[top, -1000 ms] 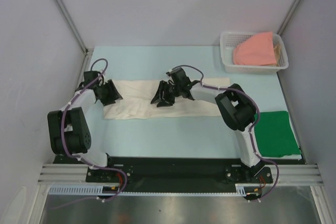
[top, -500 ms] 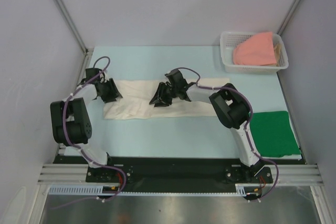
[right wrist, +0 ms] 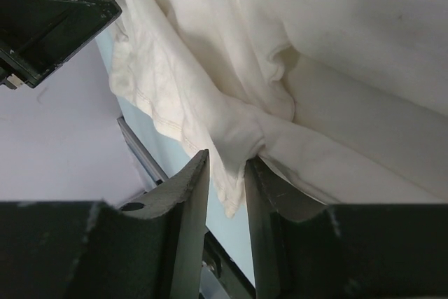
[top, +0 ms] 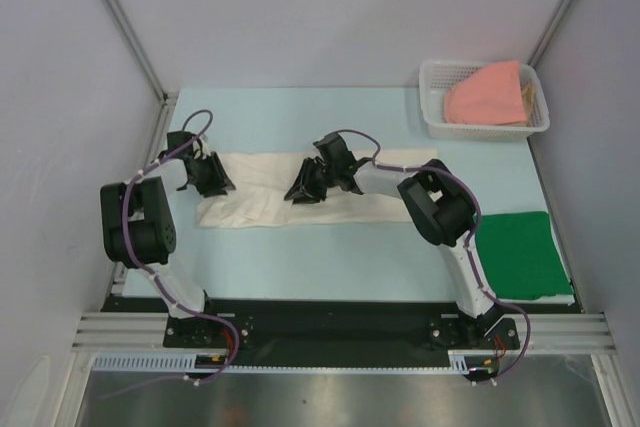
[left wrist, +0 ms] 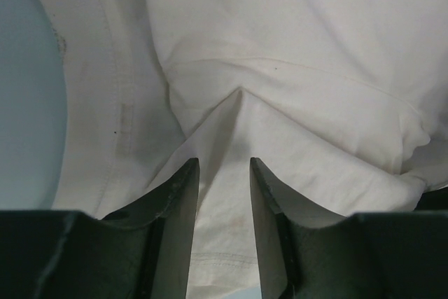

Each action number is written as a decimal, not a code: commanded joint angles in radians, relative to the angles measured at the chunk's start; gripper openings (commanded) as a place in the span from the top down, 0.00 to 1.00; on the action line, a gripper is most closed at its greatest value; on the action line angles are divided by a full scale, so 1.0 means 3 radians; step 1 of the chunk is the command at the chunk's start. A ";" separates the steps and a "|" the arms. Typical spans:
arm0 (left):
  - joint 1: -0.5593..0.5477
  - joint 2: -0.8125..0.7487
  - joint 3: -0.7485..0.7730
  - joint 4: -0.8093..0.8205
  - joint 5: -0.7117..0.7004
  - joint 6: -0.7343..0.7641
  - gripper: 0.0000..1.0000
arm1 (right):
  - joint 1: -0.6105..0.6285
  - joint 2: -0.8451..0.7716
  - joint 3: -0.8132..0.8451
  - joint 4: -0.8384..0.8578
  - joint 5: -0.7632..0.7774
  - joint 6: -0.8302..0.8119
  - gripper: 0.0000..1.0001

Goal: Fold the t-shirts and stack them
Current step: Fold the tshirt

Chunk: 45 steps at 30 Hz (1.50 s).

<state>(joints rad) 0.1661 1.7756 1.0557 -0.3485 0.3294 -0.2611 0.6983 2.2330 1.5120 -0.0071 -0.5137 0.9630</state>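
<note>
Cream-white cotton t-shirt (top: 260,205) lies as a long, rumpled band across the middle of the pale blue tabletop (top: 330,257), running from left of centre over toward the right. Both arms reach down onto it. The left gripper (top: 214,183) sits at the band's left end, near its upper edge. The right gripper (top: 302,191) is down on the cloth around the middle of the band. In the left wrist view the two dark fingers (left wrist: 183,208) stand a little apart, and a ridge of cloth rises to a peak just beyond the tips and runs back into the gap. From where I stand I cannot tell whether they have it clamped or only straddle it. In the right wrist view the fingers (right wrist: 185,201) are closer together, with a bunched knot of the shirt's hemmed edge drawn in between the tips, and that one is still closing on the fabric. A dark green folded t-shirt (top: 520,252) lies flat at the right edge of the frame, well apart from the cream one. At the upper right a salmon-pink t-shirt (top: 488,95) is heaped in a white plastic lattice basket (top: 432,97), bulging above its rim.
</note>
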 commanded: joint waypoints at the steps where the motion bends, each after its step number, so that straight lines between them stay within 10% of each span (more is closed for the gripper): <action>1: 0.0004 0.0018 0.0111 0.0144 0.0134 -0.0004 0.61 | 0.0035 -0.0044 0.0043 0.0116 0.0035 0.0057 0.68; 16: -0.0012 0.0161 0.0290 0.0159 0.0201 -0.0137 1.00 | -0.0078 0.0058 0.0124 0.0182 0.0015 0.0155 0.93; 33: -0.0042 0.0269 0.0444 0.0190 -0.0101 -0.0239 1.00 | -0.0257 0.0365 0.0518 -0.0201 -0.0180 -0.0188 0.88; 36: -0.0053 0.0106 0.0454 0.0073 -0.0239 -0.0183 0.89 | -0.0277 0.0299 0.0579 -0.0394 -0.0200 -0.0259 0.71; 41: -0.0124 -0.0314 0.0622 -0.0361 -0.0677 -0.0045 0.34 | -0.0405 0.0058 0.0896 -0.1547 -0.0017 -0.0678 0.54; 45: -0.0185 -0.0682 0.0710 -0.0612 -0.0914 -0.0014 0.35 | -0.0563 -0.0258 0.1009 -0.2220 0.0249 -0.1184 0.44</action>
<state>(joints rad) 0.1310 1.7008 1.2015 -0.4671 0.1509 -0.2962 0.5755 2.2894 1.7634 -0.4309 -0.5148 0.7570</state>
